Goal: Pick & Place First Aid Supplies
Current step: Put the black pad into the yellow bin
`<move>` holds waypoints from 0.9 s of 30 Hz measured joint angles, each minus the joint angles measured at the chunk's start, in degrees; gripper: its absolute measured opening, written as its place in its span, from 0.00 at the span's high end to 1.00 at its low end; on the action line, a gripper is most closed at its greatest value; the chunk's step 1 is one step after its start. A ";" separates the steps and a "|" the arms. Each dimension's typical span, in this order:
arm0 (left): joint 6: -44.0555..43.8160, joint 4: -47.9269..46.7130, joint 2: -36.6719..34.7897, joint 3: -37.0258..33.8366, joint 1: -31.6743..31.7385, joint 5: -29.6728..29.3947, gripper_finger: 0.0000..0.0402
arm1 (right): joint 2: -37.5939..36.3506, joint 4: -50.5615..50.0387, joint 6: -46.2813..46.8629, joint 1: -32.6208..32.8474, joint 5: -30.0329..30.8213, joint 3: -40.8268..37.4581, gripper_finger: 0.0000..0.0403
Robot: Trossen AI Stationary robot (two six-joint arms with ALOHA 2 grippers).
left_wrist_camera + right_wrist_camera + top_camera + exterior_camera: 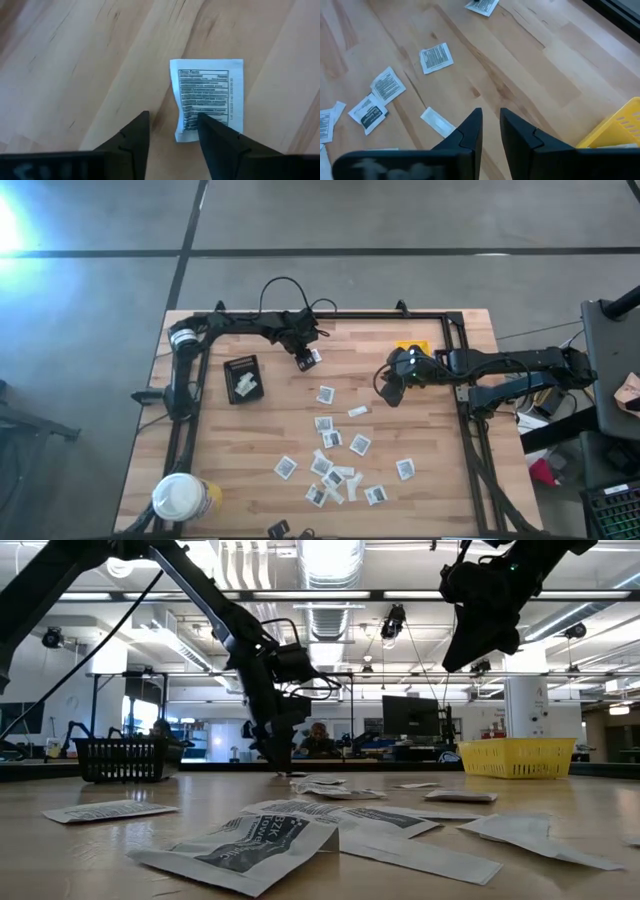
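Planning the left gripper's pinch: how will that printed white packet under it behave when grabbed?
The packet looks thin and lies nearly flat on the table, so the fingers may slide it rather than catch an edge. One corner looks slightly lifted and curled, suggesting it is floppy. It probably weighs very little.

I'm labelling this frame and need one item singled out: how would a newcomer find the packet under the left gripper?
Start at the black tray. Beside it the left gripper hangs low over one white packet, printed side up. It lies alone, nearest the table's far edge, away from the main scatter.
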 joint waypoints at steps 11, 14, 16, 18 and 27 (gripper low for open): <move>-0.51 0.46 -0.77 -1.82 -0.13 0.28 0.95 | 0.00 0.75 -0.01 0.00 0.20 -0.01 0.84; -0.69 0.37 -1.04 -1.87 -0.13 0.26 0.99 | 0.00 0.81 0.00 0.00 0.11 -0.01 0.84; -0.70 0.29 -1.35 -1.97 -0.28 0.16 0.99 | 0.00 0.81 0.00 0.04 -0.02 -0.01 0.84; -0.70 -0.15 -1.96 -2.04 -0.48 0.09 0.99 | 0.00 0.81 0.00 0.46 -0.04 -0.01 0.85; -0.70 -1.62 -6.52 -2.74 -2.71 0.39 1.00 | 0.00 0.97 -0.02 3.58 0.20 -0.01 0.87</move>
